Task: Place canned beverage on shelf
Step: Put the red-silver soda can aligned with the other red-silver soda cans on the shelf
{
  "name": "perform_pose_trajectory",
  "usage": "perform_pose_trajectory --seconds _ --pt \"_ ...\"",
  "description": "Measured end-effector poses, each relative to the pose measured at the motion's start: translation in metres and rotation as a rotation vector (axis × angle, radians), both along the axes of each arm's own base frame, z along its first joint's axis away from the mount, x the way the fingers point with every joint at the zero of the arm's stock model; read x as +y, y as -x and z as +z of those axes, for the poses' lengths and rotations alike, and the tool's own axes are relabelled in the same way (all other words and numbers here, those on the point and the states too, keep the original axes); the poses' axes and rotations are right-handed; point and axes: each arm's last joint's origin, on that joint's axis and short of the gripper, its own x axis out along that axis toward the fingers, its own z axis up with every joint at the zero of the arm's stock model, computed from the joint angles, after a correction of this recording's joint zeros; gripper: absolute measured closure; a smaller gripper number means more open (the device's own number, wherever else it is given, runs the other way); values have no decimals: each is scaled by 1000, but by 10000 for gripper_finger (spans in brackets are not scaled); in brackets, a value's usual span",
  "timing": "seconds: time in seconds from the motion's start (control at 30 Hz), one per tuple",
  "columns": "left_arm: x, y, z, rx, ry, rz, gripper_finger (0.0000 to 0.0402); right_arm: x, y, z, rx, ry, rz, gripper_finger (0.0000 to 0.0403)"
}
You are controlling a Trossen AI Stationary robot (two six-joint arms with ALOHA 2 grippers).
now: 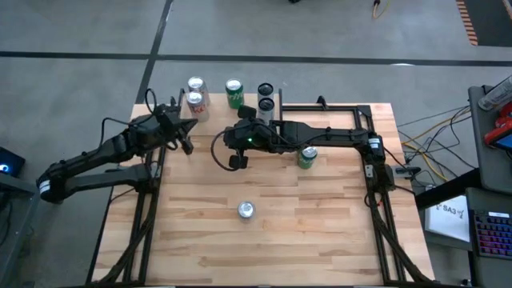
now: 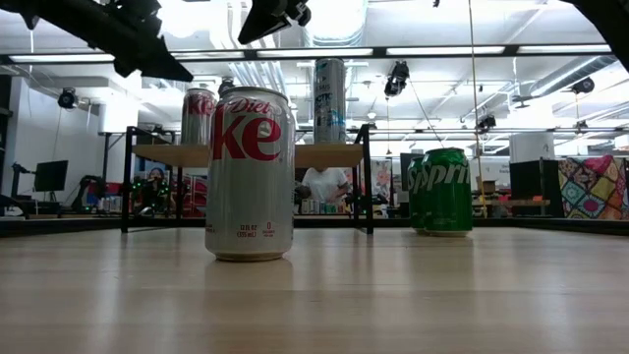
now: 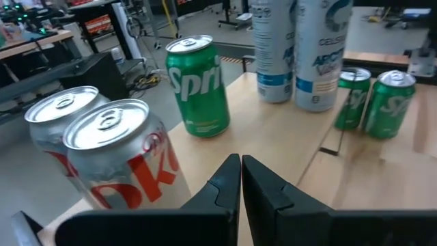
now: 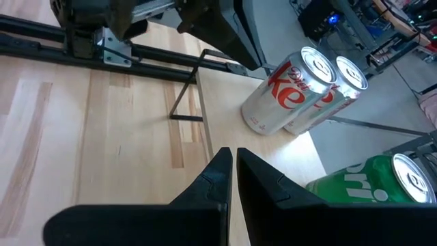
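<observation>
Both claws shut and empty in front of the cans on the shelf

The shelf along the surface's far edge is partly hidden from above by the arms; it carries two Diet Coke cans, a Sprite can and two tall Celsius cans. Left claw and right claw are closed on nothing. One Diet Coke can stands mid-surface; Sprite cans stand partly under the right arm
</observation>
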Motion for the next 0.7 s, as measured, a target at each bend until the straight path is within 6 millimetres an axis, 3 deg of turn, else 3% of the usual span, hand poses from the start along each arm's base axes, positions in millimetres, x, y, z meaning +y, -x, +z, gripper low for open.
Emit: perform_pose_trajectory --seconds 0.7 --pt "-12 3 -12 -51 37 -93 402 8 3 5 -14 0 18 390"
